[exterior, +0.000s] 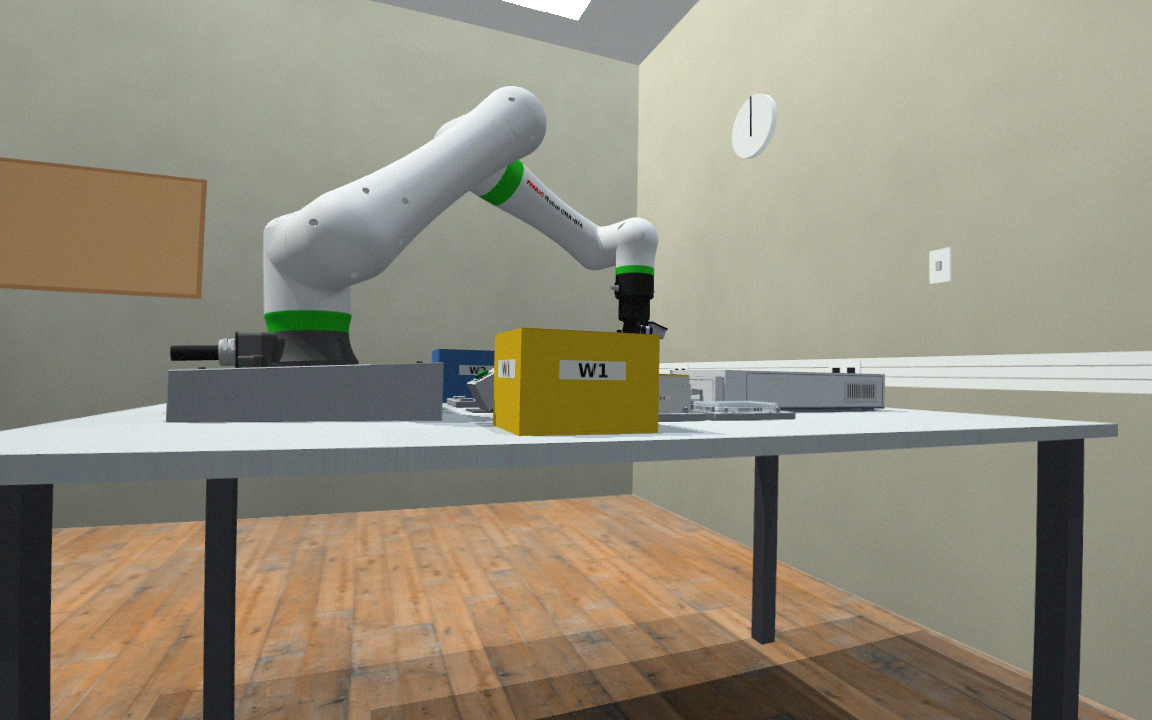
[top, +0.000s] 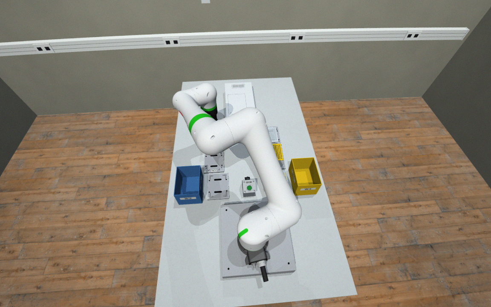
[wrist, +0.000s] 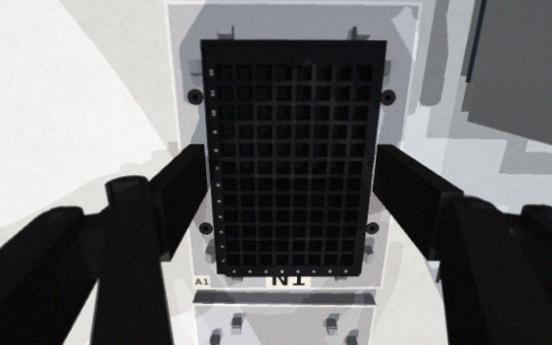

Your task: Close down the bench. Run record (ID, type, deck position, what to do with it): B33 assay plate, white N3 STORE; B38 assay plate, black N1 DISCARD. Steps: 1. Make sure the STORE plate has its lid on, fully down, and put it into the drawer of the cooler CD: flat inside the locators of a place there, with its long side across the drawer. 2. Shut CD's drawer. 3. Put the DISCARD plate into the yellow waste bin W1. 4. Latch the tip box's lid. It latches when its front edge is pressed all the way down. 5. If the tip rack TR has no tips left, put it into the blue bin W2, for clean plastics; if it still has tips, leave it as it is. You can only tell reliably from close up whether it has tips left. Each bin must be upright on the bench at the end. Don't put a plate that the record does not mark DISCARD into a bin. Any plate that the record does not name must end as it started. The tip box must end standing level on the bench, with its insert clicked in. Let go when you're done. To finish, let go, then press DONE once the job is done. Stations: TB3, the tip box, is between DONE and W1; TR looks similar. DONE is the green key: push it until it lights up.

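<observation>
The black assay plate (wrist: 292, 158) lies flat in its deck nest marked N1 (wrist: 287, 280). My gripper (wrist: 290, 168) is low over it and open. The two fingers straddle the plate and stand right at its long sides, with the plate still seated on the nest. In the side view the gripper (exterior: 638, 326) points straight down behind the yellow bin W1 (exterior: 576, 380). From above, the arm hides the gripper and the plate. The yellow bin (top: 304, 176) stands upright at the bench's right edge.
The blue bin W2 (top: 189, 184) stands upright at the left edge. Two bare deck nests (top: 217, 186) (top: 214, 163) lie beside it. The green DONE key (top: 249, 187) is in the middle. A yellow-topped box (top: 276, 150) and a white one (top: 273, 133) sit behind W1. The cooler (top: 239, 95) is at the far end.
</observation>
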